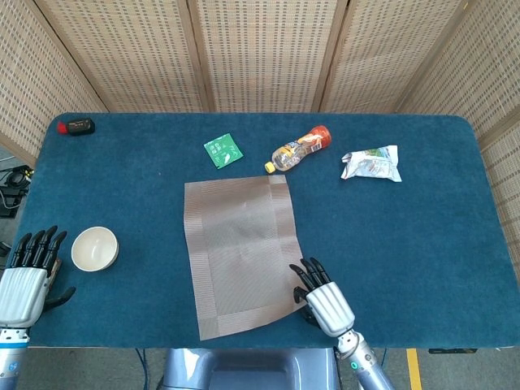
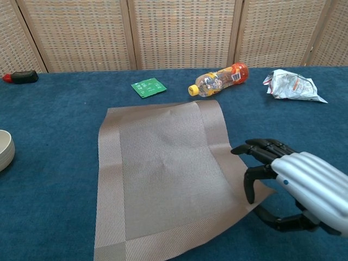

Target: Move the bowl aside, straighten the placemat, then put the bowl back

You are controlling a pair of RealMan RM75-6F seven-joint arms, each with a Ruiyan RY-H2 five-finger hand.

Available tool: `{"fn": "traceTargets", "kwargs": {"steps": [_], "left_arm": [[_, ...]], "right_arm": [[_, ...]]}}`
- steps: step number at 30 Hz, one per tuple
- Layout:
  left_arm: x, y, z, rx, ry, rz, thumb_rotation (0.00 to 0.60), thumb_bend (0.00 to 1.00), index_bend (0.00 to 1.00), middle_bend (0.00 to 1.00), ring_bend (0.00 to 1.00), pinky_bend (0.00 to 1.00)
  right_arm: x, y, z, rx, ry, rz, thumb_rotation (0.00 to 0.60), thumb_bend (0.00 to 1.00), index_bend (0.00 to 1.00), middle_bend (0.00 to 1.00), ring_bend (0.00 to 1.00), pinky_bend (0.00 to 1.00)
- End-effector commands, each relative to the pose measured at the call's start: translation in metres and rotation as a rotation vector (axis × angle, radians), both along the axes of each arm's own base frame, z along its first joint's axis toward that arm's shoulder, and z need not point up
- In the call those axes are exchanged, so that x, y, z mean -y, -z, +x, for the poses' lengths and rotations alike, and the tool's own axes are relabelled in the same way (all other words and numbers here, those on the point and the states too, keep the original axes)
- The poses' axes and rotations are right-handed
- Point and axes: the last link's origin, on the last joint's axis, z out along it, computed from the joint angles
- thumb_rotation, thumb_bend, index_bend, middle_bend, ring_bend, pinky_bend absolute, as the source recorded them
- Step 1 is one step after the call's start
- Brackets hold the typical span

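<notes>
The brown woven placemat lies skewed in the middle of the blue table, its near end swung toward the right. My right hand pinches the mat's near right corner, fingers curled on top and the thumb below the edge. The white bowl stands on the cloth at the far left, well apart from the mat. My left hand hovers just left of the bowl with its fingers spread and nothing in it; only the head view shows it.
Beyond the mat's far edge lie a green packet and a plastic bottle on its side. A crumpled bag sits at the far right, a black and red object in the far left corner.
</notes>
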Motion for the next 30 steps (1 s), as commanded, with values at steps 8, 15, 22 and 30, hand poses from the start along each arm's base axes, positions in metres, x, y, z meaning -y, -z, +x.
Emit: {"fn": "traceTargets", "kwargs": {"steps": [8,15,22,30], "left_arm": [[0.0,0.0,0.001,-0.002,0.002,-0.001,0.6,0.13,0.0,0.0,0.0,0.0],[0.0,0.003,0.001,-0.012,0.001,-0.01,0.6,0.13,0.0,0.0,0.0,0.0],[-0.001,0.005,0.001,-0.02,0.0,-0.013,0.6,0.13,0.0,0.0,0.0,0.0],[-0.002,0.006,-0.002,-0.021,-0.006,-0.014,0.6,0.13,0.0,0.0,0.0,0.0]], "right_arm": [[0.011,-0.044,-0.041,-0.101,0.072,-0.085,0.6,0.57,0.69,0.2,0.01,0.0],[0.049,-0.07,-0.066,-0.185,0.142,-0.141,0.6,0.56,0.69,0.2,0.01,0.0],[0.094,-0.084,-0.063,-0.263,0.144,-0.209,0.6,0.56,0.7,0.21,0.02,0.0],[0.147,-0.108,-0.063,-0.387,0.19,-0.308,0.6,0.55,0.7,0.22,0.03,0.0]]}}
